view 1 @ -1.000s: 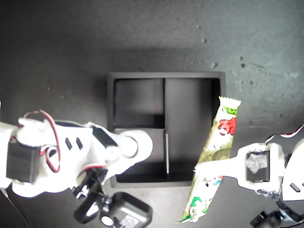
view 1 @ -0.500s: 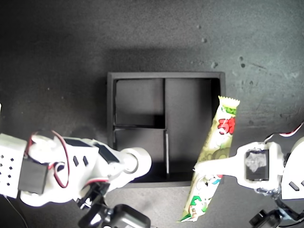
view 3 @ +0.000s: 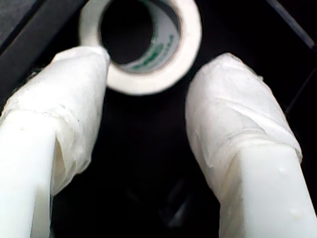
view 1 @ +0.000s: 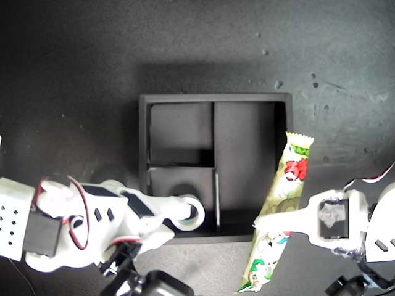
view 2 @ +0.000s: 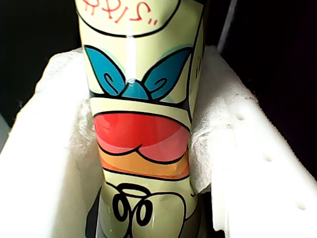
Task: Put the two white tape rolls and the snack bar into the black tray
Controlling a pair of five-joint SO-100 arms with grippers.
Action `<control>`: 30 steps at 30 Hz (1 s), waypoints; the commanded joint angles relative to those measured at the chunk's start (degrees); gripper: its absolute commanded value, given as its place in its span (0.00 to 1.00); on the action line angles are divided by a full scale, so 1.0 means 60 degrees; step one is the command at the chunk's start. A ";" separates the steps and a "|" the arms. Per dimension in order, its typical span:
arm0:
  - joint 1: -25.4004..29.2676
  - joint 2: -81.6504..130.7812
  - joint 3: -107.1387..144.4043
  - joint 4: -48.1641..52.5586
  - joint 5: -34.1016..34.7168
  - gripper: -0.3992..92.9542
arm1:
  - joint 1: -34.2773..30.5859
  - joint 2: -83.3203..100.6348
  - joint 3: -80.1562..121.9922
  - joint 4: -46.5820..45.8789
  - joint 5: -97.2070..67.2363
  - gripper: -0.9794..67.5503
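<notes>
Black tray (view 1: 145, 132) sat on the dark tabletop (view 1: 74, 55). Snack bar (view 1: 281, 209) lay tilted across the tray's wall at the exterior view's right, pinched by my first end effector (view 2: 143, 148). One tape roll (view 1: 188, 213) lay in a small section; the second wrist view showed my second end effector (view 3: 146, 99) spread, one fingertip (view 3: 81, 74) touching the roll's rim.

The black tray (view 1: 143, 142) sits on the table (view 1: 74, 61). A white tape roll (view 1: 188, 212) lies in the tray's small compartment nearest my second claw (view 3: 147, 101), just beyond its parted fingertips (view 3: 81, 69); whether one tip touches the roll is hard to tell. My first claw (view 2: 143, 144) has the snack bar (view 1: 281, 209) between its fingers, beside the tray's wall on the exterior view's right.
</notes>
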 commanded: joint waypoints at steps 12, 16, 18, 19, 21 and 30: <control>0.0220 0.0469 -0.0073 -0.0161 -0.0249 0.13 | -0.0278 0.0044 0.0322 -0.0513 0.0293 0.32; 0.0205 0.0498 -0.0029 -0.0161 -0.0278 0.13 | -0.0308 0.0044 0.0381 -0.0308 0.0396 0.40; 0.0205 0.0542 0.0015 -0.0161 -0.0278 0.13 | -0.0322 0.0044 0.0337 -0.0161 0.0410 0.41; 0.0205 0.0571 0.0044 -0.0161 -0.0278 0.13 | -0.0322 0.0044 0.0322 -0.0103 0.0425 0.41; 0.0190 0.0645 0.0088 -0.0161 -0.0293 0.13 | -0.0308 0.0044 0.0322 -0.0044 0.0439 0.42; 0.0234 0.0806 0.0161 -0.0161 -0.0308 0.12 | 0.0059 0.0044 0.0527 -0.0337 0.0542 0.19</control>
